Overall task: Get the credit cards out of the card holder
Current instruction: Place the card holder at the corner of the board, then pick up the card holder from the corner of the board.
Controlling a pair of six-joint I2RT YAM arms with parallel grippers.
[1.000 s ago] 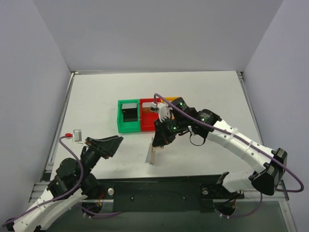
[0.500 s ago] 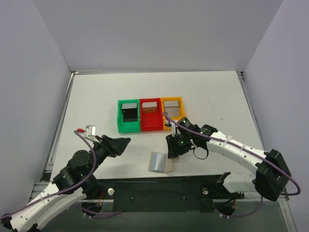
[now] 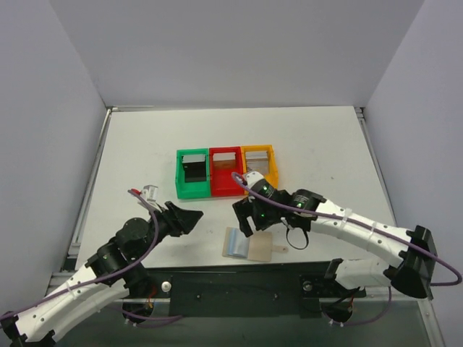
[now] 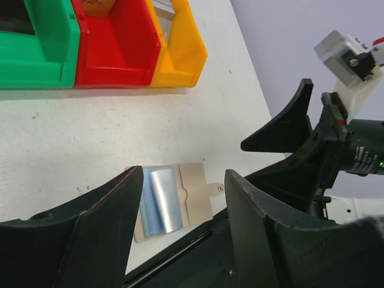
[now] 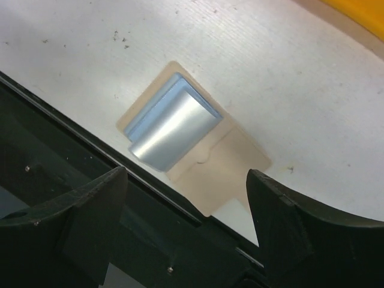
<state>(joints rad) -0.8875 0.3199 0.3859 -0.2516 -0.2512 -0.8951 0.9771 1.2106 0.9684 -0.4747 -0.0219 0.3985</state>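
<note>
Flat tan bifold card holder (image 5: 225, 171): light blue inner panel, shiny plastic card (image 5: 171, 135) sleeves on top. Green plastic bin (image 3: 192, 192), red plastic bin (image 3: 226, 191), orange plastic bin (image 3: 258, 149). White tabletop (image 5: 312, 120), faint dark specks.

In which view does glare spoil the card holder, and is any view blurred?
Right wrist view: a bright sheen washes out the silvery panel on the card holder, and its edges are slightly soft. Left wrist view: the card holder is sharp, with only a narrow highlight. Top external view: even light, no glare, the card holder small but clear.
</note>
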